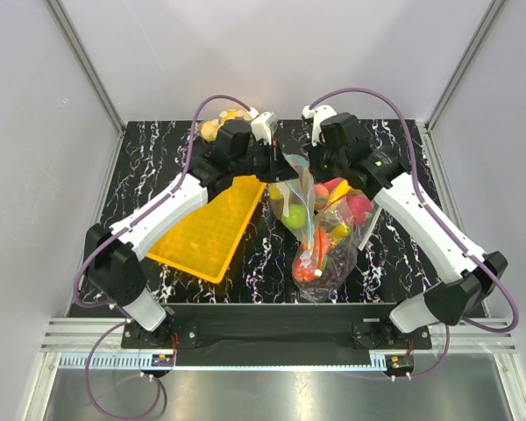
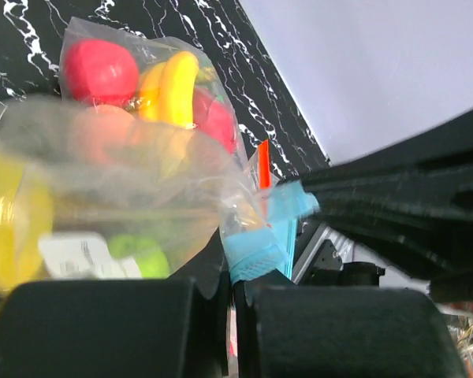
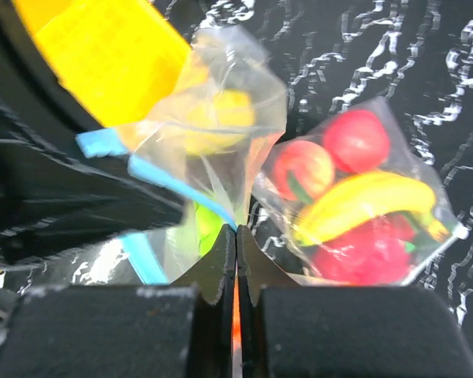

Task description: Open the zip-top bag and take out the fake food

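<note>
The zip-top bag (image 1: 294, 195) hangs between my two grippers above the table's middle. Its blue zip strip (image 2: 258, 250) shows in the left wrist view, with clear plastic spreading left. My left gripper (image 2: 235, 277) is shut on that strip end; it also shows in the top view (image 1: 279, 165). My right gripper (image 3: 236, 235) is shut on the other side of the bag's mouth, where the blue strip (image 3: 164, 184) runs in; from above it is at the bag's right (image 1: 312, 168). Inside the bag are a bright green ball (image 1: 295, 216), also seen in the right wrist view (image 3: 208, 228), and a yellow piece (image 3: 214, 118).
A second clear bag with red fruits and a banana (image 3: 361, 206) lies right of the held bag (image 1: 349, 207). Another bag of red and orange fruit (image 1: 320, 261) lies in front. A yellow tray (image 1: 209, 230) lies at left. Yellow items (image 1: 223, 123) sit at the back.
</note>
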Controlling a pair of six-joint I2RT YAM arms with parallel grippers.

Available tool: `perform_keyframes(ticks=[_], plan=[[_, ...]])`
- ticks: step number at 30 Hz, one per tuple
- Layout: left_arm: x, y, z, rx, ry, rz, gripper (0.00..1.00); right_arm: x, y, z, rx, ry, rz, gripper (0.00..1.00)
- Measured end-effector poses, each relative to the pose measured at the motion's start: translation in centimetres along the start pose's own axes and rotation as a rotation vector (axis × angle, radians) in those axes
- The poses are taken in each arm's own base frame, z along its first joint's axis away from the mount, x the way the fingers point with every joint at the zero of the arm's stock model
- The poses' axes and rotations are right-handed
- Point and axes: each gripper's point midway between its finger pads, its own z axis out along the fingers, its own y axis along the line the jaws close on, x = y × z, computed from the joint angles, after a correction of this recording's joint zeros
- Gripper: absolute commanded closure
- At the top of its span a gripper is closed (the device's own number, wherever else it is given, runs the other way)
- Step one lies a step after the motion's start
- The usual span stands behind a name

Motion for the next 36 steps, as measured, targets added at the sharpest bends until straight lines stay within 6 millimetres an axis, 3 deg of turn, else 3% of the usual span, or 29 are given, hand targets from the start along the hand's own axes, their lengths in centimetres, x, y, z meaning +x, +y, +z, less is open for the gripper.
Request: perform_keyframes(ticks=[4,15,18,19,23,26,34,36], plan=[[-0.3,0.2,-0.7,-0.01,0.04,0.054,1.0,-0.4,-1.1,-0.8,0.02,-0.017,0.012,1.0],[-0.9,2.2,-3.3,-0.074,0.16,0.17,1.0,-1.0,-0.7,-0.5,-0.003,-0.038,0.015,1.0],[0.0,2.8,-3.7,-0.09,0.202,0.196,1.0,-0.6,-0.1,-0.1,-0.03,-0.021,0.015,0.9],[0.2,3.0,-3.8,-0.093,0.212,0.198,1.0,-0.6,0.0,0.0,-0.04,-0.018,0.018,0.8],[0.2,3.9,-4.4,-0.113,0.222,0.2,1.0,0.0,-0.1,0.0,-0.055,0.01,0.039,0.62],[0.0,4.5,-4.7,-0.126,0.222,0.196,1.0,0.6,0.2,0.2,-0.088,0.029,0.064,0.54],[0.2,4.7,-4.7,-0.13,0.23,0.191,1.0,2.7,2.7,0.7,-0.178,0.094,0.086,0.52],[0.2,4.7,-4.7,-0.13,0.231,0.192,1.0,2.9,3.2,0.6,-0.197,0.099,0.087,0.57]])
